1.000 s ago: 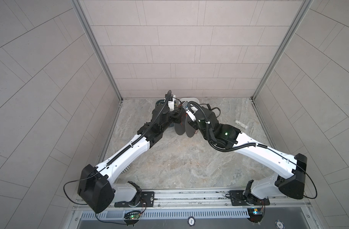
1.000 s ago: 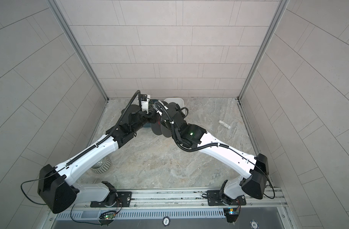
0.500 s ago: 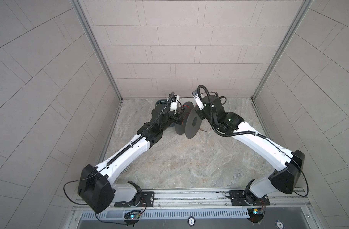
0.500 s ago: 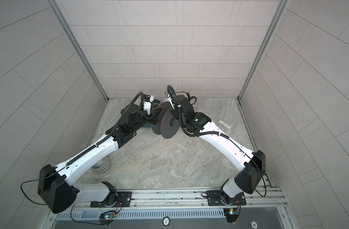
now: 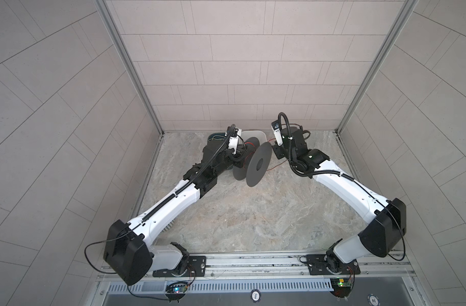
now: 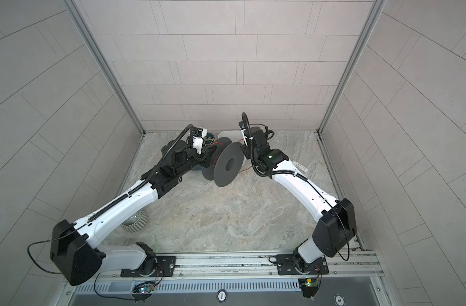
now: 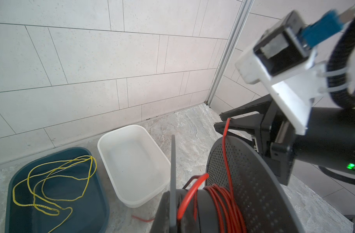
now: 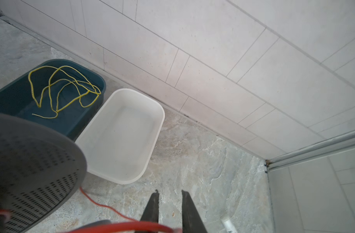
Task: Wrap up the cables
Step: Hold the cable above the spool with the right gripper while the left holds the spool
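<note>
The left gripper (image 5: 237,160) is holding the dark grey spool (image 5: 253,174) in the upper middle of both top views. Its fingers are closed tight, apparently on the near flange. The spool is tilting, and I cannot tell whether its lower rim is touching the worktop (image 5: 240,220). Its axle is lying roughly across the frame, so the perforated flange is facing the right gripper (image 8: 169,191). That gripper is hovering just beside the flange's rim, fingers narrowly apart.

The red wire (image 7: 226,153) is sitting in several turns on the hub. In the left wrist view one strand is climbing over the flange to a spot between the right fingers, and that gap suggests it is lying loose there, not pinched. More wire is trailing on the worktop below the flange.

The right arm is nearer the free strand, so the next turn probably calls for it to carry the wire around the hub, across the axle.

The worktop is marbled and flat. A white tray (image 7: 120,128) and a teal tray (image 7: 106,205) with yellow wire are sitting just behind the spool against the tiled back wall, leaving little room there.
</note>
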